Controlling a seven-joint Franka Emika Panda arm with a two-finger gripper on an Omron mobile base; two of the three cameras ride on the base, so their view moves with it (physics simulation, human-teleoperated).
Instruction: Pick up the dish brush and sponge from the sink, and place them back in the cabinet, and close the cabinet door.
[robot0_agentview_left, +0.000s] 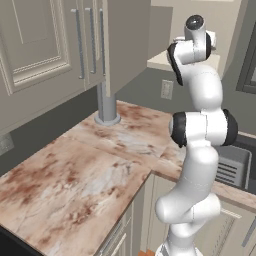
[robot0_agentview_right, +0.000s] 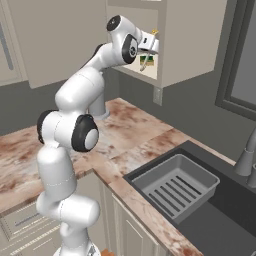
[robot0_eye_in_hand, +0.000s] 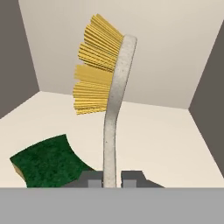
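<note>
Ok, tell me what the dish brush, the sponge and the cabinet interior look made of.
Dish brush: pale speckled handle, matte, probably plastic or a stone-look composite; stiff yellow bristles, likely synthetic fibre. It is held in the shut claw.
Sponge: rough dark green scouring top over a yellow base, apparently foam.
Cabinet interior: flat cream panels, matte, no grain, likely painted or laminated board.

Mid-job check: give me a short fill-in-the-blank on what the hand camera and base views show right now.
1. The gripper is shut on the ____ of the dish brush.
2. The brush's bristles are ____ in colour.
3. The sponge lies on the ____ floor.
4. The drainer tray sits in the ____.

Missing: handle; yellow; cabinet; sink
</note>
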